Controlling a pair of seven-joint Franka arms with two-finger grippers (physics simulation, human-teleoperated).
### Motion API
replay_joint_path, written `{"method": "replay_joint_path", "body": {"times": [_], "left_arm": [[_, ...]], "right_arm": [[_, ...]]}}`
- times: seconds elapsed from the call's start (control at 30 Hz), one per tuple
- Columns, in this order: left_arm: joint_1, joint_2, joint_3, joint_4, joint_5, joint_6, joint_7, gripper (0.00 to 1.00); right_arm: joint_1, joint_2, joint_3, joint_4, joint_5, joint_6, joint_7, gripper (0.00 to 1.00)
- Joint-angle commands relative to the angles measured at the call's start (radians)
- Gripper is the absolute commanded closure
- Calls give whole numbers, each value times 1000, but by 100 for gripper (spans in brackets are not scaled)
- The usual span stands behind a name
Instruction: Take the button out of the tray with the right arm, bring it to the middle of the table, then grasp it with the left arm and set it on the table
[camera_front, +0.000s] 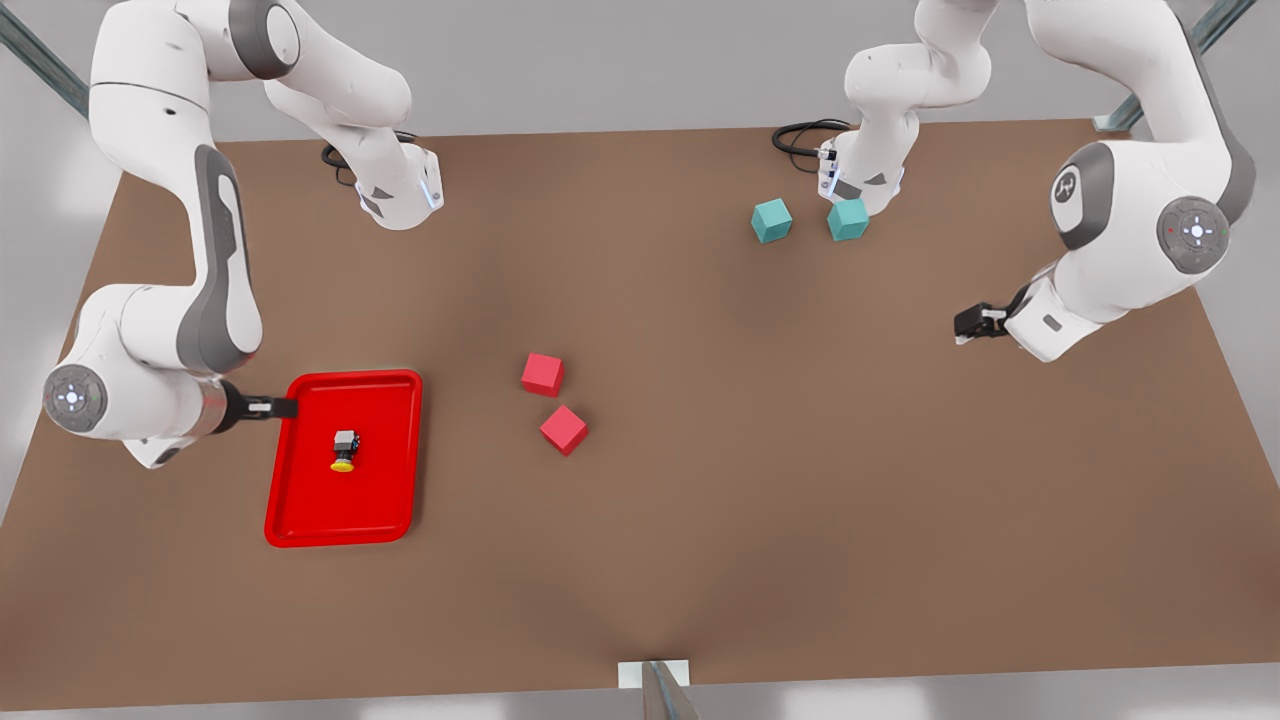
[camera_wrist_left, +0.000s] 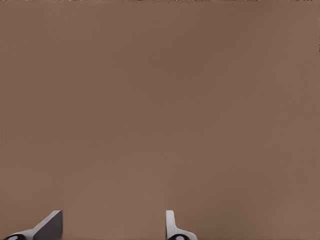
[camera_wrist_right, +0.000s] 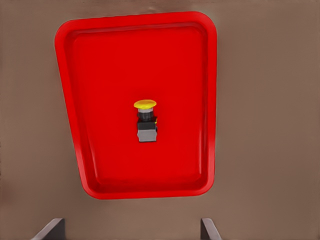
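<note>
Button (camera_front: 344, 450) lying on its side inside the tray (camera_front: 385, 515), right gripper (camera_front: 283, 408) hovering at the tray's edge, fingers spread and empty, left gripper (camera_front: 968, 325) waiting well apart, open, holding nothing

Glossy tray (camera_wrist_right: 75, 125); matt table (camera_front: 800, 480)

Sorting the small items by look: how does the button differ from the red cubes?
The button lies on its side inside the tray; the red cubes sit on the bare table. The button has a yellow cap on a grey-black body; the cubes are plain red. The button looks smaller. Neither is held.
</note>
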Motion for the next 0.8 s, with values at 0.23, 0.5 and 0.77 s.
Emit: {"method": "replay_joint_path", "body": {"times": [0.23, 0.5, 0.77], "left_arm": [[10, 13, -10, -5, 1, 17, 26, 0], [4, 70, -31, 13, 3, 49, -64, 0], [1, 88, -31, 85, 24, 31, -127, 0]], "right_arm": [[83, -55, 64, 136, 1, -228, -21, 0], [63, 181, 59, 75, -16, 97, -26, 0], [-94, 229, 127, -218, -10, 632, -18, 0]]}}
